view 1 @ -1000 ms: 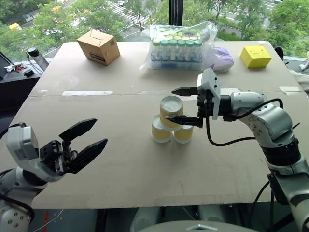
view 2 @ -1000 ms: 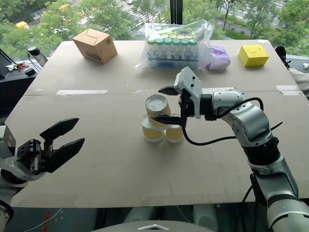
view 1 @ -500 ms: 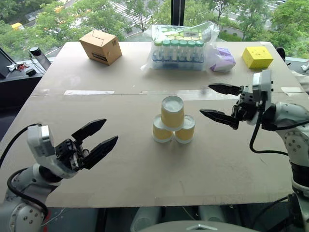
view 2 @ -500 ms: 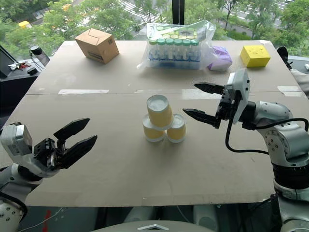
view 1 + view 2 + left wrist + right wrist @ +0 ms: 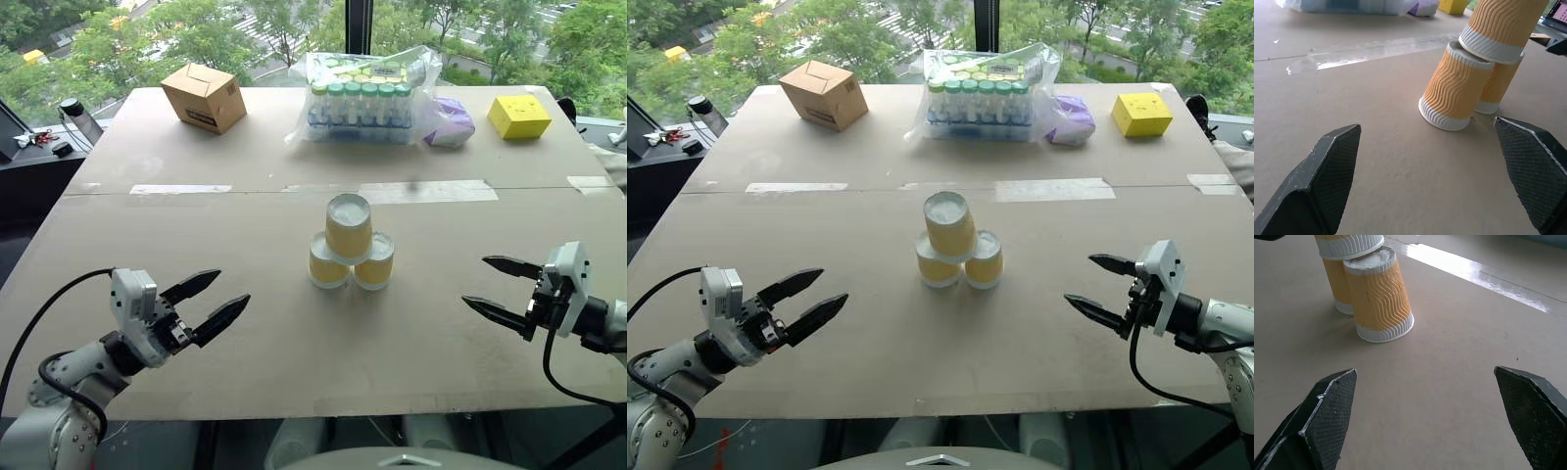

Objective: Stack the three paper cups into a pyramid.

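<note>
Three paper cups [image 5: 349,251] are left standing as a pyramid at mid-desk [image 5: 294,362], since the right pincer [image 5: 502,291] is now drawn well back from the top cup, both it and the left pincer [image 5: 214,302] spread empty, so the stack looks finished

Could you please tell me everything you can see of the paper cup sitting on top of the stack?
The top cup is a small tapered paper cup with wavy yellow-orange ribbed sides, a white rim band and a white base. It stands upside down, base up, slightly tilted rather than plumb. Its rim rests on the upturned bases of the two lower cups, bridging them near the middle of the table. Nothing else touches it; both open grippers are well away from it.
</note>
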Available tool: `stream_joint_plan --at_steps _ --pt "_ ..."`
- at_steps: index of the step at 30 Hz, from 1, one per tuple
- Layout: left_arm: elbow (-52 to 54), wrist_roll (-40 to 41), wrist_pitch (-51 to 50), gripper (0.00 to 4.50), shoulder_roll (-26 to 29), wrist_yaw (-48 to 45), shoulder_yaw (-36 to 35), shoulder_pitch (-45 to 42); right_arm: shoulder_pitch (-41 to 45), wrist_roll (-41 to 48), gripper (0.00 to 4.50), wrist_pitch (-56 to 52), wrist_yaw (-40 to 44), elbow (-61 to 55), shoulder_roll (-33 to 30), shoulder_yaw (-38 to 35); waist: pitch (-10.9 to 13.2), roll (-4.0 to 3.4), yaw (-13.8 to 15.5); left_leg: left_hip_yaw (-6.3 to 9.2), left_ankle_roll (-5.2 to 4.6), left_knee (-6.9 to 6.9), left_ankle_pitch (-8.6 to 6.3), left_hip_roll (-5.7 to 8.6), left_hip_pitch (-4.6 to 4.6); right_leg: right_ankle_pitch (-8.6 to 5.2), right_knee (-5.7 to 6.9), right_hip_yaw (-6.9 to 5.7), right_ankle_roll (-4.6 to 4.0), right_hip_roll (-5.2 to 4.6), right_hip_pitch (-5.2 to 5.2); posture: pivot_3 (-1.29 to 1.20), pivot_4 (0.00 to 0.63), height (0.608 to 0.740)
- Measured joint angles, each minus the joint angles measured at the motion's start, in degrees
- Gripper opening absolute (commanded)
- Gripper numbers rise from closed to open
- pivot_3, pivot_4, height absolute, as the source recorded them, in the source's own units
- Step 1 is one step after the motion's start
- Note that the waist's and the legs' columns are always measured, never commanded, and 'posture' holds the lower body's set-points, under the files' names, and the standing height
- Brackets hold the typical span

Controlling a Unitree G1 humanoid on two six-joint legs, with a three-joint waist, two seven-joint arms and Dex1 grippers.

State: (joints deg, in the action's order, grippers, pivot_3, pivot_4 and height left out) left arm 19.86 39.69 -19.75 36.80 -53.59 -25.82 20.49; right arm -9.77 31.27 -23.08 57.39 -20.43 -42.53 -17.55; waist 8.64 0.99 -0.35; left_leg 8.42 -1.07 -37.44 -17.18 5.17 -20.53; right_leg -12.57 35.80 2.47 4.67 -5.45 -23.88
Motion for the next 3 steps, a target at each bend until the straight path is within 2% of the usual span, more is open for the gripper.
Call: stream_joint_plan --at_steps 3 --pt "-0.6 -1.8 0.0 4.50 0.1 0.1 1.3 0.1 -1.0 -0.8 4.43 1.3 0.0 1.3 0.0 -0.9 0.0 0.01 0.1 0.00 0.00 -0.01 0.00 0.00 0.01 0.00 0.00 0.00 0.00 -0.01 0.03 0.00 0.150 0.740"
